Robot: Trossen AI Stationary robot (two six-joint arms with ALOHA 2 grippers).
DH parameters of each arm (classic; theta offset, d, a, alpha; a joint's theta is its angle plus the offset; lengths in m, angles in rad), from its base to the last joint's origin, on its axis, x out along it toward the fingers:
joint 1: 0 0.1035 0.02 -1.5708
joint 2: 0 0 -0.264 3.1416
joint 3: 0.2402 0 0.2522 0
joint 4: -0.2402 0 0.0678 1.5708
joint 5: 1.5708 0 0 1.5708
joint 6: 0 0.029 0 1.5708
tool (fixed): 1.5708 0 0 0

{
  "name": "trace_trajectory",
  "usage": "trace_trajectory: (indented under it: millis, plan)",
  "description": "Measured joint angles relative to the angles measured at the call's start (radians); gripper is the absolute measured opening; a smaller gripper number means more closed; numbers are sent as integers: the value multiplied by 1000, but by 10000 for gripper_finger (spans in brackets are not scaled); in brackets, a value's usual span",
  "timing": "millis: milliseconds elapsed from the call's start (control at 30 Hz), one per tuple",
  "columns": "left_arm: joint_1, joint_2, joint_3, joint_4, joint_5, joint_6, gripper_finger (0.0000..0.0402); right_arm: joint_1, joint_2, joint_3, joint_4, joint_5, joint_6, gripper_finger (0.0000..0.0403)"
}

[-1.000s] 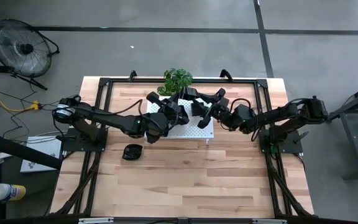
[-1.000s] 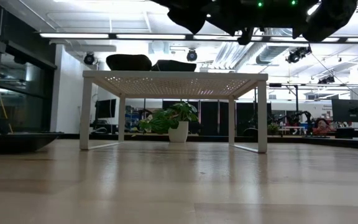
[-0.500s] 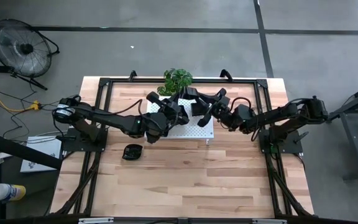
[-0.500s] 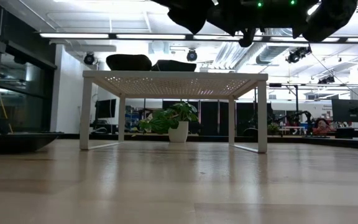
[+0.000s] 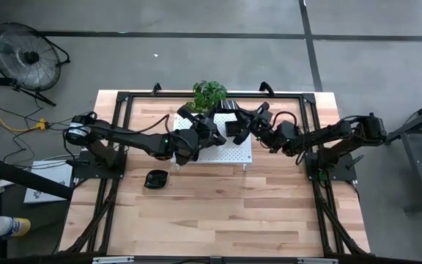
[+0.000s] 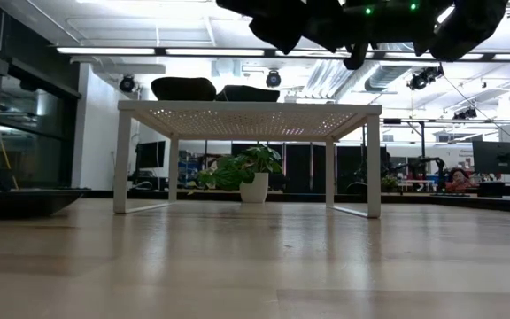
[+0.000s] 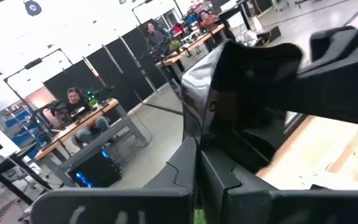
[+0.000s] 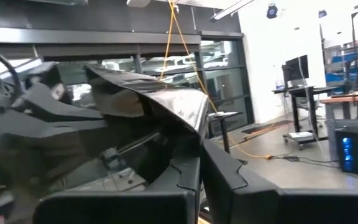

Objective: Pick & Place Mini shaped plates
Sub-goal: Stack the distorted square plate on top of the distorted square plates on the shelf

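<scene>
Fingers first: the left fingers (image 7: 182, 171) are pressed together on the rim of a glossy black mini shaped plate (image 7: 241, 93), and the right fingers (image 8: 182, 180) pinch a black plate edge too. Since each wrist view shows the other arm close behind the dish, it is probably one plate held from two sides, a handover in mid-air. To do this well, only one arm should let go, and only once the other's pinch is sure. Until then neither arm should pull or twist, because the dish is glossy and shallow and could slip or be levered out by its thin rim. The arm that keeps it should carry it level and lower it flat before letting go. By size: the wooden surface (image 5: 218, 213) carries the white perforated board (image 5: 229, 154). Both arms meet above the board's far side, just in front of the green potted plant (image 5: 209, 94). The held plate hangs high over the board, between the two sets of fingers, with its edge only at the fingertips of each pinch and its bowl standing on edge, not flat. Two more plates (image 6: 184, 89) rest on the board's top, and a single plate (image 5: 155, 178) lies on the surface well apart, on the left arm's side.
</scene>
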Motion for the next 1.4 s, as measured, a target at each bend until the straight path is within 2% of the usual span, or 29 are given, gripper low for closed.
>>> trace_trajectory:
  millis: [167, 433, 767, 933, 1067, 1267, 1400]
  plan:
    - [-3, 0, 0, 1, 3, 16, 7, 1, 0, 0, 1, -3, -17, 2]
    - [-3, 0, 0, 2, 50, 81, 48, 1, 0, 0, -3, -17, -20, 1]
    - [-30, -4, 0, 8, 71, 253, 162, 2, 0, 1, -20, -36, -38, 1]
    - [-48, -4, 0, 16, 29, 336, 212, -17, 0, 3, -43, -90, -21, 0]
    - [-61, -14, -1, 16, -7, 386, 235, -44, -1, 3, -75, -108, 12, 0]
    - [-66, -16, -1, 16, -44, 461, 246, -71, -2, 3, -109, -134, 31, 0]
    - [-106, -34, -1, 15, -148, 571, 246, -79, -3, 3, -142, -153, 35, 0]
